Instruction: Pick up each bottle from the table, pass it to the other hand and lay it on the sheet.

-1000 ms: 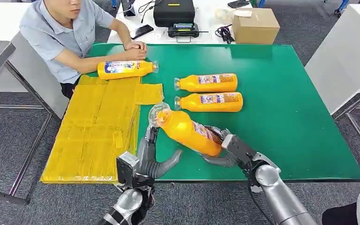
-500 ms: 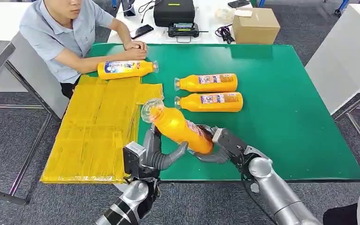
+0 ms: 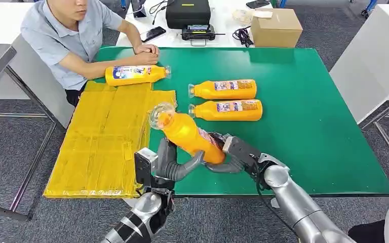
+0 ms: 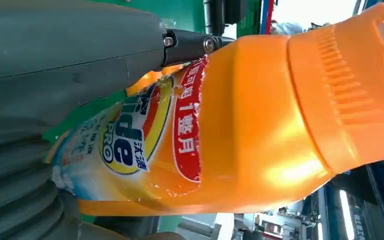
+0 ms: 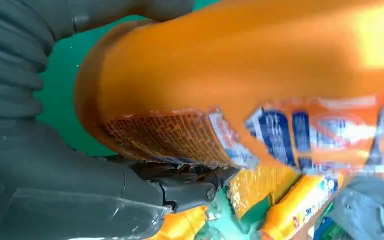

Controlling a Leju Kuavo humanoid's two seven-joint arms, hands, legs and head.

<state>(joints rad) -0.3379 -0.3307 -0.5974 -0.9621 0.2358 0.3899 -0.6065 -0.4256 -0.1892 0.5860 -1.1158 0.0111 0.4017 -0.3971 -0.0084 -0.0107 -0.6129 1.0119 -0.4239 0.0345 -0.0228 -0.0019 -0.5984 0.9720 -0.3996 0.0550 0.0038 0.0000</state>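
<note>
Handover: right hand (image 3: 228, 152) grips the rigid, glossy orange plastic bottle (image 3: 187, 134) at its base; left hand (image 3: 169, 164), fingers spread, cups mid-body. Likely slippery.

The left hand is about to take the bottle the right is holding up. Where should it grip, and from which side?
Probably the bottle's bare middle, between the capped neck and the right hand holding its base end. Come from below on the sheet side: the left hand is already under it, and the bottle tilts cap-up toward the sheet.

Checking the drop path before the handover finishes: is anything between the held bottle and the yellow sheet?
Nothing visible. The held bottle, gripped by the right hand below the left hand, sits beside the bare yellow sheet.
</note>
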